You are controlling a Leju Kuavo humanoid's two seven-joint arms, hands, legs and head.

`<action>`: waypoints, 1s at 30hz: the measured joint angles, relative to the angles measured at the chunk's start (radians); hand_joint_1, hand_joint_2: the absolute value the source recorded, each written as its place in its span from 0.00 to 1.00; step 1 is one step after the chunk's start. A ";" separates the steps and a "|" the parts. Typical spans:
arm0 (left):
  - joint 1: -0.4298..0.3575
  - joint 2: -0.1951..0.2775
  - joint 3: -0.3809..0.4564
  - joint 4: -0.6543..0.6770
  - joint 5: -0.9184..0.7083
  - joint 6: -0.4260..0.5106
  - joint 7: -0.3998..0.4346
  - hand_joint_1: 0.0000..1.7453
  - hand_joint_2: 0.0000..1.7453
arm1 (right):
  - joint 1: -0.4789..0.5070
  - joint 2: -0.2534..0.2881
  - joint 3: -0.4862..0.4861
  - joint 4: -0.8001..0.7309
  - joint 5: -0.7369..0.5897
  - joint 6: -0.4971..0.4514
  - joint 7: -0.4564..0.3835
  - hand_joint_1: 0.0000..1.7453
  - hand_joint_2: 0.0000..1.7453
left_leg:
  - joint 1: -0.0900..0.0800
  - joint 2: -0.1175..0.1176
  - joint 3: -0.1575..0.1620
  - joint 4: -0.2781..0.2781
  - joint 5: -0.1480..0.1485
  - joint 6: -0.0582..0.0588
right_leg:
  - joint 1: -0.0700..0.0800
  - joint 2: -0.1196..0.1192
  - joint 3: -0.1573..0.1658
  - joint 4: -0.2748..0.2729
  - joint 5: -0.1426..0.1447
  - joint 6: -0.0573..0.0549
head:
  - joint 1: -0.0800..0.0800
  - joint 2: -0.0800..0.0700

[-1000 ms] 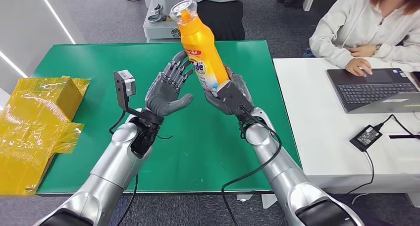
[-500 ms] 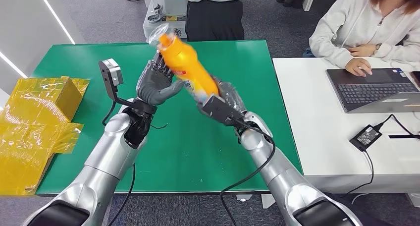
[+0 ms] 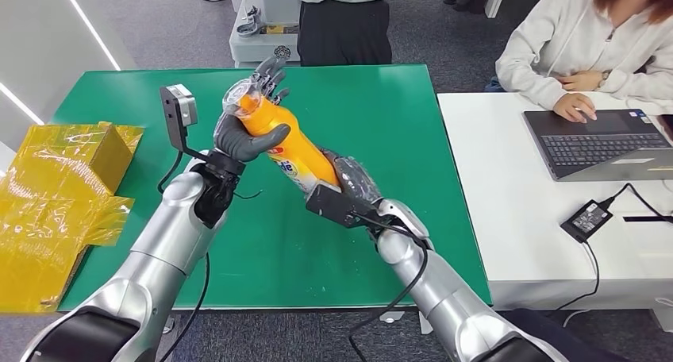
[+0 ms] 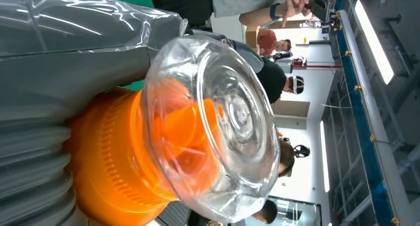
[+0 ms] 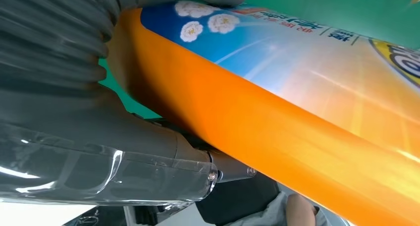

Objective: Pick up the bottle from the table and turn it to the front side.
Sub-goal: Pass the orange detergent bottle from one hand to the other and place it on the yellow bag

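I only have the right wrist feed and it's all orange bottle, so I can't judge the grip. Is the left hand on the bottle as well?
Observer: Yes. The left hand grips the bottle just below its cap.
Operator: Is the cap on?
Observer: Yes, a clear cap sits over the orange neck.
Operator: Is the bottle off the table?
Observer: Yes. It is held tilted above the green table, with the right hand at its base.
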 joint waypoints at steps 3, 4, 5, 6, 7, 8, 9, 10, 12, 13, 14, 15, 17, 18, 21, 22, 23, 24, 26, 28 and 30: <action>0.002 0.000 0.000 0.011 -0.007 -0.015 -0.003 0.00 1.00 | 0.010 -0.010 0.002 -0.012 -0.003 -0.001 0.004 1.00 1.00 | 0.000 0.000 0.000 0.000 0.000 0.000 | 0.000 0.000 0.000 0.000 0.000 0.000 | 0.000 0.000; 0.003 -0.001 0.000 0.015 -0.008 -0.021 -0.005 0.00 1.00 | 0.014 -0.014 0.002 -0.016 -0.003 -0.002 0.004 1.00 1.00 | 0.000 0.000 0.000 0.000 0.000 0.000 | 0.000 0.000 0.000 0.000 0.000 0.000 | 0.000 0.000; 0.004 -0.001 0.000 0.018 -0.008 -0.026 -0.007 0.00 1.00 | 0.018 -0.017 0.002 -0.020 -0.003 -0.003 0.004 1.00 1.00 | 0.000 0.000 0.000 0.000 0.000 0.000 | 0.000 0.000 0.000 0.000 0.000 0.000 | 0.000 0.000; 0.006 -0.001 0.000 0.020 -0.008 -0.030 -0.009 0.00 1.00 | 0.022 -0.020 0.003 -0.023 -0.003 -0.003 0.004 1.00 1.00 | 0.000 0.000 0.000 0.000 0.000 0.000 | 0.000 0.000 0.000 0.000 0.000 0.000 | 0.000 0.000; 0.007 -0.001 0.000 0.023 -0.009 -0.032 -0.010 0.00 1.00 | 0.026 -0.022 0.003 -0.025 -0.003 -0.003 0.004 1.00 1.00 | 0.000 0.000 0.000 0.000 0.000 0.000 | 0.000 0.000 0.000 0.000 0.000 0.000 | 0.000 0.000; 0.008 -0.001 0.000 0.025 -0.009 -0.033 -0.011 0.00 1.00 | 0.028 -0.024 0.004 -0.027 -0.003 -0.003 0.004 1.00 1.00 | 0.000 0.000 0.000 0.000 0.000 0.000 | 0.000 0.000 0.000 0.000 0.000 0.000 | 0.000 0.000; 0.008 -0.001 0.000 0.027 -0.009 -0.033 -0.011 0.00 1.00 | 0.030 -0.025 0.005 -0.029 -0.003 -0.004 0.004 1.00 1.00 | 0.000 0.000 0.000 0.000 0.000 0.000 | 0.000 0.000 0.000 0.000 0.000 0.000 | 0.000 0.000; 0.009 -0.002 0.000 0.028 -0.009 -0.034 -0.011 0.00 1.00 | 0.032 -0.026 0.005 -0.030 -0.004 -0.004 0.004 1.00 1.00 | 0.000 0.000 0.000 0.000 0.000 0.000 | 0.000 0.000 0.000 0.000 0.000 0.000 | 0.000 0.000; 0.009 -0.002 0.000 0.031 -0.009 -0.035 -0.011 0.25 1.00 | 0.034 -0.028 0.006 -0.031 -0.004 -0.006 0.004 1.00 1.00 | 0.000 0.000 0.000 0.000 0.000 0.000 | 0.000 0.000 0.000 0.000 0.000 0.000 | 0.000 0.000; 0.009 -0.002 0.000 0.032 -0.009 -0.036 -0.011 0.50 1.00 | 0.034 -0.029 0.007 -0.032 -0.004 -0.006 0.004 1.00 1.00 | 0.000 0.000 0.000 0.000 0.000 0.000 | 0.000 0.000 0.000 0.000 0.000 0.000 | 0.000 0.000; 0.009 -0.002 0.000 0.033 -0.009 -0.037 -0.011 0.75 1.00 | 0.035 -0.030 0.008 -0.033 -0.004 -0.006 0.004 1.00 1.00 | 0.000 0.000 0.000 0.000 0.000 0.000 | 0.000 0.000 0.000 0.000 0.000 0.000 | 0.000 0.000; 0.010 -0.002 0.000 0.034 -0.010 -0.038 -0.012 1.00 1.00 | 0.035 -0.031 0.008 -0.033 -0.004 -0.007 0.004 1.00 1.00 | 0.000 0.000 0.000 0.000 0.000 0.000 | 0.000 0.000 0.000 0.000 0.000 0.000 | 0.000 0.000; 0.010 -0.002 -0.001 0.035 -0.010 -0.053 -0.008 1.00 1.00 | 0.037 -0.032 0.008 -0.035 -0.008 -0.020 0.006 1.00 1.00 | 0.000 0.000 0.000 0.000 0.000 0.000 | 0.000 0.000 0.000 0.000 0.000 0.000 | 0.000 0.000; 0.010 -0.002 -0.001 0.035 -0.006 -0.068 -0.002 1.00 1.00 | 0.040 -0.034 0.006 -0.039 -0.013 -0.034 0.007 1.00 1.00 | 0.000 0.000 0.000 0.000 0.000 0.000 | 0.000 0.000 0.000 0.000 0.000 0.000 | 0.000 0.000; 0.015 -0.002 -0.002 0.035 0.012 -0.108 0.021 1.00 1.00 | 0.052 -0.041 -0.010 -0.057 -0.028 -0.071 0.009 1.00 1.00 | 0.000 0.000 0.000 0.000 0.000 0.000 | 0.000 0.000 0.000 0.000 0.000 0.000 | 0.000 0.000; 0.017 -0.002 -0.003 0.035 0.016 -0.112 0.023 1.00 1.00 | 0.055 -0.044 -0.016 -0.064 -0.030 -0.074 0.010 1.00 1.00 | 0.000 0.000 0.000 0.000 0.000 0.000 | 0.000 0.000 0.000 0.000 0.000 0.000 | 0.000 0.000; 0.019 -0.002 -0.003 0.035 0.018 -0.114 0.024 1.00 1.00 | 0.060 -0.048 -0.023 -0.072 -0.032 -0.075 0.010 1.00 1.00 | 0.000 0.000 0.000 0.000 0.000 0.000 | 0.000 0.000 0.000 0.000 0.000 0.000 | 0.000 0.000; 0.021 -0.002 -0.003 0.035 0.021 -0.115 0.025 1.00 1.00 | 0.065 -0.051 -0.029 -0.080 -0.033 -0.076 0.009 1.00 1.00 | 0.000 0.000 0.000 0.000 0.000 0.000 | 0.000 0.000 0.000 0.000 0.000 0.000 | 0.000 0.000; 0.026 -0.002 -0.003 0.035 0.025 -0.116 0.025 1.00 1.00 | 0.079 -0.057 -0.039 -0.097 -0.034 -0.077 0.006 1.00 1.00 | 0.000 0.000 0.000 0.000 0.000 0.000 | 0.000 0.000 0.000 0.000 0.000 0.000 | 0.000 0.000; 0.030 -0.002 -0.004 0.033 0.030 -0.118 0.026 1.00 1.00 | 0.095 -0.060 -0.049 -0.116 -0.032 -0.077 0.001 1.00 1.00 | 0.000 0.000 0.000 0.000 0.000 0.000 | 0.000 0.000 0.000 0.000 0.000 0.000 | 0.000 0.000; 0.032 -0.002 -0.005 0.032 0.035 -0.121 0.029 1.00 1.00 | 0.108 -0.063 -0.060 -0.133 -0.027 -0.078 -0.002 1.00 1.00 | 0.000 0.000 0.000 0.000 0.000 0.000 | 0.000 0.000 0.000 0.000 0.000 0.000 | 0.000 0.000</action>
